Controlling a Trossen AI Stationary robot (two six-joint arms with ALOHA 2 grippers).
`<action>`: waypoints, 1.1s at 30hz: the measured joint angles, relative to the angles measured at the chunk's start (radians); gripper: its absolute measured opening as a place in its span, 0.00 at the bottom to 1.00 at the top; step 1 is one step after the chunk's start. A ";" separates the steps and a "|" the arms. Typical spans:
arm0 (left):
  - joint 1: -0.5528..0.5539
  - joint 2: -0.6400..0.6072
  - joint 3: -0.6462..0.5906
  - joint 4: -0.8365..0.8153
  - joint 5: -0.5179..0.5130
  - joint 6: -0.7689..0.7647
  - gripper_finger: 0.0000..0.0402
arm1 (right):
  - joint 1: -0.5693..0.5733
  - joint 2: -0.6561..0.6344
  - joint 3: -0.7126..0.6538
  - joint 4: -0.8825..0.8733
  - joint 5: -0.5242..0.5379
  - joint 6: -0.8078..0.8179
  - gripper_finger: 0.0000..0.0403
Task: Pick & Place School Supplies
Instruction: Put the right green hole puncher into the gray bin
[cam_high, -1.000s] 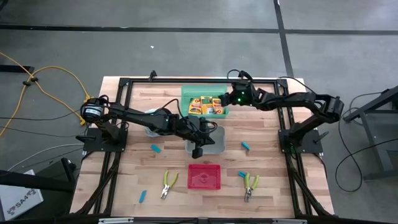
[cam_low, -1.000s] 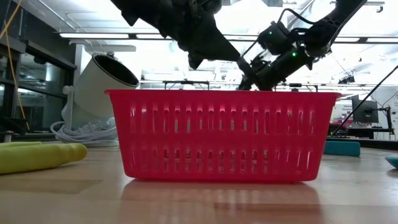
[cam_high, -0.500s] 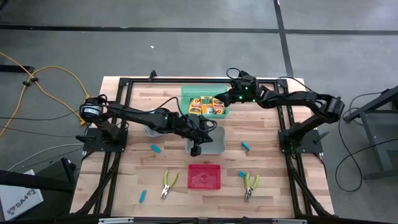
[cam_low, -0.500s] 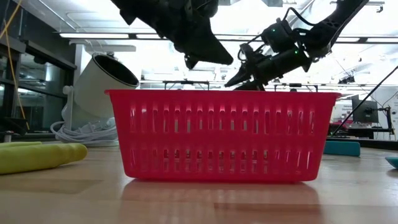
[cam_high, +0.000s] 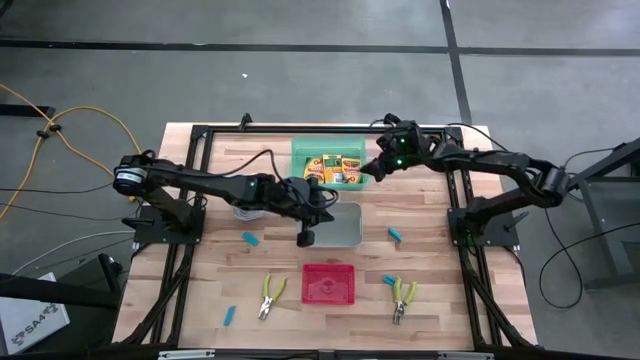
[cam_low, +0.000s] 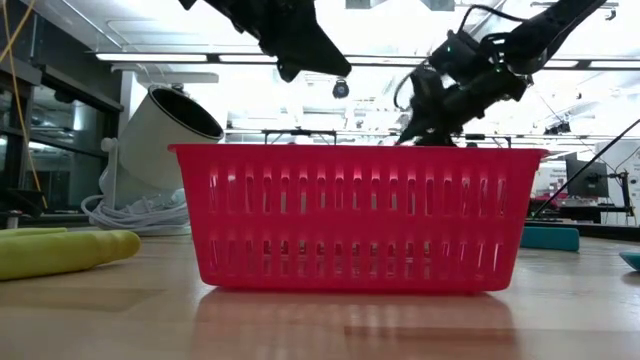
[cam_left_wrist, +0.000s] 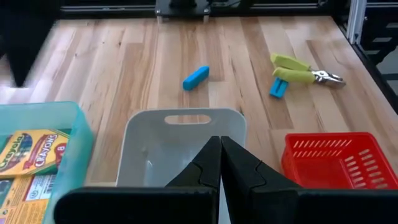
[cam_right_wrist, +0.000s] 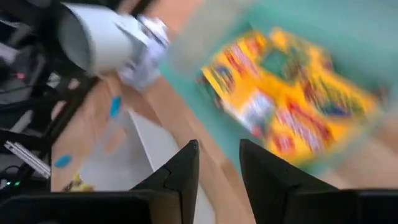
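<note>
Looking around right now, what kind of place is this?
Probably a robotics lab or workshop: a wooden table in a black metal frame on a bare grey concrete floor, a loose yellow cable beside it, and ceiling strip lights over workbenches behind.

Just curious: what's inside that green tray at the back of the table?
Yellow crayon boxes lie side by side in the green tray. Whether anything lies beneath them can't be seen.
</note>
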 joint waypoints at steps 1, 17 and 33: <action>0.000 -0.004 0.000 -0.007 0.000 0.000 0.00 | -0.011 -0.002 0.000 -0.035 -0.020 0.003 0.26; -0.035 -0.006 0.000 -0.090 0.006 -0.018 0.00 | 0.107 -0.189 0.000 -0.322 -0.287 -0.262 0.26; -0.102 -0.005 0.000 -0.085 0.006 -0.030 0.00 | 0.525 -0.371 0.000 -0.790 0.045 -0.273 0.26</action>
